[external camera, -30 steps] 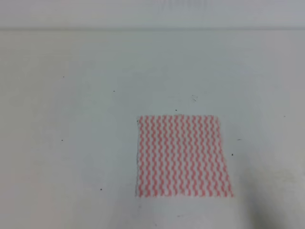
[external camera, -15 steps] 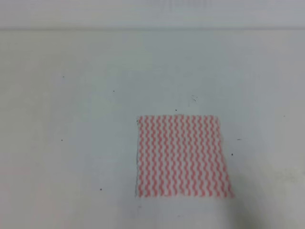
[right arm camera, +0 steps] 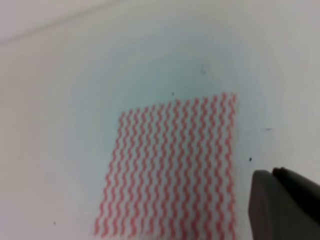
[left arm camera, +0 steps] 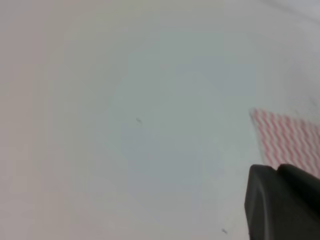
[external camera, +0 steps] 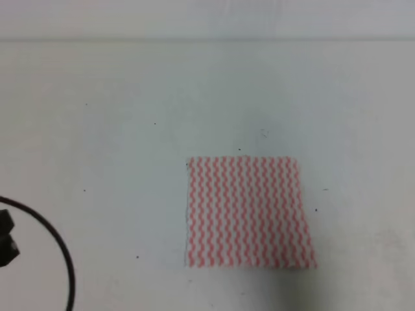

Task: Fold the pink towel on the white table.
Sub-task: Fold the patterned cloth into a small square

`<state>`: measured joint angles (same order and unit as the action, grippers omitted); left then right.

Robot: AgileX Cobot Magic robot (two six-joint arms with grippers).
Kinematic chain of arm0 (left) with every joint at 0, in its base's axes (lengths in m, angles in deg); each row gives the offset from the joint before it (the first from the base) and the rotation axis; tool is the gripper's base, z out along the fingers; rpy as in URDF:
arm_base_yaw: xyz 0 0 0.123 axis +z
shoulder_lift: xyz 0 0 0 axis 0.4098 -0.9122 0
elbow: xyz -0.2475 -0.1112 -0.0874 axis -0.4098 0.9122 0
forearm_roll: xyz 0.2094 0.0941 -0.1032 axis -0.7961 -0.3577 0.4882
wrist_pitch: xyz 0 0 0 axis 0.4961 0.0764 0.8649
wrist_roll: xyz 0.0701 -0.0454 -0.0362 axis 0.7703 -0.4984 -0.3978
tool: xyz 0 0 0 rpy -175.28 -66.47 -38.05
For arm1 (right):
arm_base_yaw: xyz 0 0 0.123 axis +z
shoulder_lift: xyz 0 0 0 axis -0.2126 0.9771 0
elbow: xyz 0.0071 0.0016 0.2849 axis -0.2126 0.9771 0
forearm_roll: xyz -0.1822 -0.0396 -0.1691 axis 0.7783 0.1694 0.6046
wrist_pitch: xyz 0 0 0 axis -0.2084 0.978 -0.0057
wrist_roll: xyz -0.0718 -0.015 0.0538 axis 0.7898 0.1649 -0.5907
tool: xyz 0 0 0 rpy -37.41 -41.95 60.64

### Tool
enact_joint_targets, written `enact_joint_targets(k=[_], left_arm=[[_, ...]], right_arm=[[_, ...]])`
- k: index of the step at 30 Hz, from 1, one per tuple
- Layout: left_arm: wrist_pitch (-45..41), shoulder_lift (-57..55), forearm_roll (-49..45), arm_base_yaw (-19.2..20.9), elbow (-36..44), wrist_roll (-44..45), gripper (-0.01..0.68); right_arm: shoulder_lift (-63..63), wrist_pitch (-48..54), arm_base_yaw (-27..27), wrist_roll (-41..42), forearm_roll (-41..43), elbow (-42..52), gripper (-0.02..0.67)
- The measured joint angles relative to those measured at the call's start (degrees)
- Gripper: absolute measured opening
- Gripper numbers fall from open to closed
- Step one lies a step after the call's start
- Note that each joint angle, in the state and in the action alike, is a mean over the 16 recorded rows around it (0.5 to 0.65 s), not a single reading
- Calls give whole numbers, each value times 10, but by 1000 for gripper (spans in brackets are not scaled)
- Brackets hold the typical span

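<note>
The pink towel (external camera: pixel 249 212) lies spread flat on the white table (external camera: pixel 130 129), right of centre in the exterior high view, with its wavy stripes running front to back. The right wrist view looks down on the towel (right arm camera: pixel 170 170), and one dark finger (right arm camera: pixel 285 207) of my right gripper shows at the lower right, beside the towel's right edge and above the table. In the left wrist view a corner of the towel (left arm camera: pixel 290 142) shows at the right, just beyond one dark finger (left arm camera: pixel 282 207) of my left gripper. How either pair of jaws stands is hidden.
A dark part of my left arm (external camera: pixel 5 236) and its black cable (external camera: pixel 68 269) reach in at the lower left of the exterior high view, well apart from the towel. The table's far edge (external camera: pixel 207 40) runs across the top. Small dark specks dot the surface.
My left arm and its cable have come into the exterior high view at the lower left. The towel has not moved.
</note>
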<state>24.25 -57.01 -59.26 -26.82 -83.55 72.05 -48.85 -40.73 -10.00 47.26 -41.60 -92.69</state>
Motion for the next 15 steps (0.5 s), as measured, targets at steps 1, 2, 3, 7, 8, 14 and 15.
enact_joint_targets(k=[1,2,3,7,8,14,15], left_arm=[[-8,-15,28,0,-6,32,-3],[-15,-30,58,0,-10,64,-3],[-21,-45,90,0,-14,99,-3],[-35,-104,220,-6,-22,234,-3],[-36,-118,248,-9,-23,264,-3],[-27,-206,383,-48,-35,406,-3],[-24,-220,398,-57,-38,422,-3]], right_arm=[[14,10,0,0,3,-7,-18],[30,20,0,0,6,-14,-18],[44,29,0,2,7,-21,-18],[101,56,8,17,-6,-39,-18],[114,60,13,21,-11,-42,-18],[185,49,77,35,-44,-58,-18],[195,41,94,34,-48,-61,-18]])
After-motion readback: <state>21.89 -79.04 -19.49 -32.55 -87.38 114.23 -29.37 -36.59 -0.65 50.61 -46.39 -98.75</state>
